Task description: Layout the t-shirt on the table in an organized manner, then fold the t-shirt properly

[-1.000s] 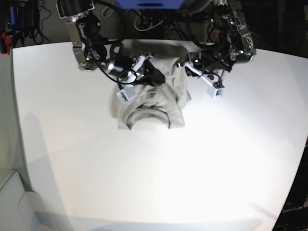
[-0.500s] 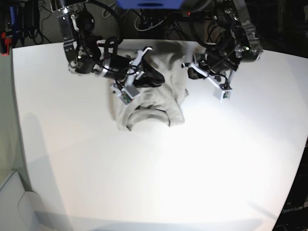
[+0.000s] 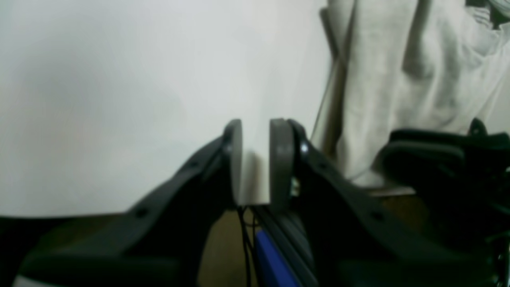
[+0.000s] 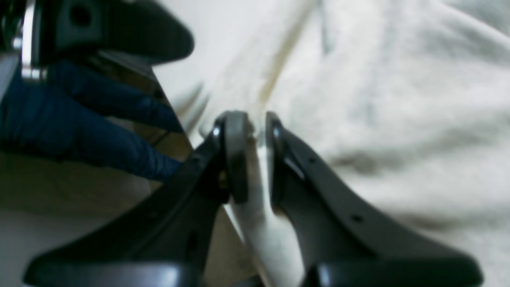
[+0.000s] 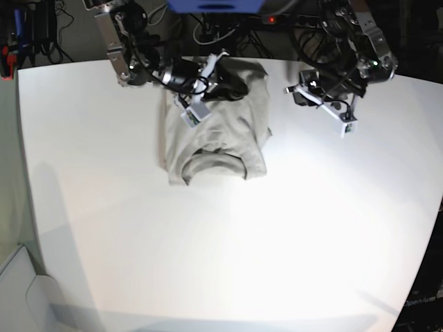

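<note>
The t-shirt (image 5: 214,138) lies folded near the far edge of the table (image 5: 228,263), collar toward the viewer, so the folding is done. The right gripper (image 4: 251,131) is above its cloth, holding nothing. The left gripper (image 3: 257,159) hangs beside it over bare table, its 2 fingers (image 3: 235,159) narrowly apart, holding nothing. Next, both arms likely draw back and leave it as it lies.

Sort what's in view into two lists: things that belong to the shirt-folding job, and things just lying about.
Belongs to the job:
- t-shirt, folded, collar toward the camera
- table
- right gripper, over the shirt's far edge
- left gripper, beside the shirt, holding nothing

Just lying about:
- cables behind the table
</note>
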